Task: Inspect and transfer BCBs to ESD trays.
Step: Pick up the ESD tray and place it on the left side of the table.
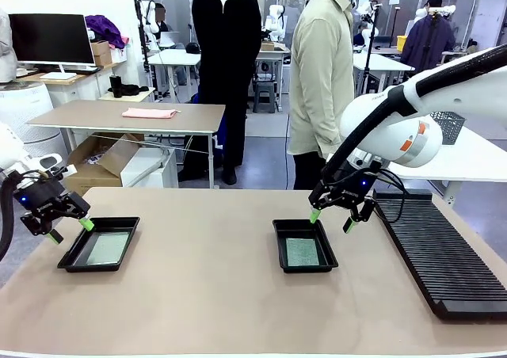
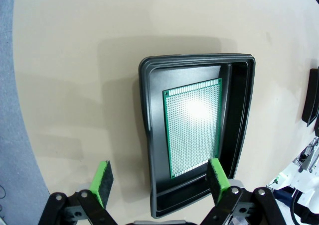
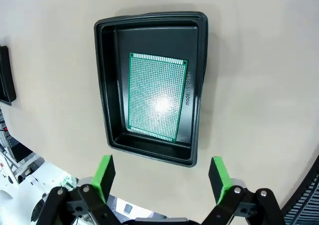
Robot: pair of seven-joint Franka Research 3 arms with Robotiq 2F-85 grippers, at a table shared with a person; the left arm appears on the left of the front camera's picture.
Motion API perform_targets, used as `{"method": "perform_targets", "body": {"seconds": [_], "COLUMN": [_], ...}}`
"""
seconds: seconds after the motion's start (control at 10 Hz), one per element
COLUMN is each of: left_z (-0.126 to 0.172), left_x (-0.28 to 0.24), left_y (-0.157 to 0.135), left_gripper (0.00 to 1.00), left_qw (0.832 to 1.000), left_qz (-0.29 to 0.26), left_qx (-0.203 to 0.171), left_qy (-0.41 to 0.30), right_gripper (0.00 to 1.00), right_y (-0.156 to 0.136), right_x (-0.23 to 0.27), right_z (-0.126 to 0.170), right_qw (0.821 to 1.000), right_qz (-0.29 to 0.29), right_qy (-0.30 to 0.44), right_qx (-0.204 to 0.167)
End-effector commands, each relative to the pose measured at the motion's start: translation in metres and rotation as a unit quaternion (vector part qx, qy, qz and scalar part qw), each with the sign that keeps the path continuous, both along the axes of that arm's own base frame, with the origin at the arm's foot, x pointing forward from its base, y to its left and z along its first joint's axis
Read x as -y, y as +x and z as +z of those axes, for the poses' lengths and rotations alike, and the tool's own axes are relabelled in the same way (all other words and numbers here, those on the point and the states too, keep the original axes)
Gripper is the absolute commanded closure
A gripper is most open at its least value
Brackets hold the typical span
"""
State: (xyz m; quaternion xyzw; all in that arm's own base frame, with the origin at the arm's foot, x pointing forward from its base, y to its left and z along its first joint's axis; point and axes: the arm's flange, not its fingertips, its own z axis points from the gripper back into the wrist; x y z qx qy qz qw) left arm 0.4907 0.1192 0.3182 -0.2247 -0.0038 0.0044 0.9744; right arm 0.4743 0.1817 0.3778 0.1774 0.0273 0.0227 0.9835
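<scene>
One green BCB [image 2: 194, 129] lies flat on the floor of the left ESD tray [image 2: 147, 135], close to one long wall. A second BCB [image 3: 156, 97] lies flat in the right ESD tray [image 3: 104, 85], roughly centred. Both trays sit on the tan surface [image 1: 206, 295], well apart from each other.

The left pincer [image 1: 67, 230] hangs just beside its tray's outer edge, jaws spread and empty. The right pincer [image 1: 333, 219] hovers over the far edge of its tray, likewise released with nothing between the pads. To the right lies a long black slotted rack [image 1: 440, 251]; two people stand beyond the far side.

Both boards look already placed, so the main risk now is probably disturbance. A low or careless move of either pincer could clip a flared rim and shove the light tray, or tip it so the board slides. The left board's closeness to the wall would make any re-grasp awkward, since a finger might wedge against the plastic.
</scene>
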Motion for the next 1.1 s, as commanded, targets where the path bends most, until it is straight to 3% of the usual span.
{"method": "perform_targets", "body": {"seconds": [0.0,1.0], "left_z": [0.0006,0.0], "left_x": [-0.0015,0.0], "left_y": [-0.0004,0.0], "left_gripper": [0.0,0.0], "left_qw": [1.0,1.0], "left_qz": [-0.001,0.0], "left_qx": [0.003,0.0], "left_qy": [0.0,0.0], "right_gripper": [0.0,0.0], "right_y": [-0.0004,-0.0004], "right_x": [-0.0005,-0.0005], "right_z": [-0.0006,-0.0006], "right_qw": [1.0,1.0], "right_qz": [0.002,0.002], "right_qy": [0.001,0.001], "right_qx": [0.0,0.0]}}
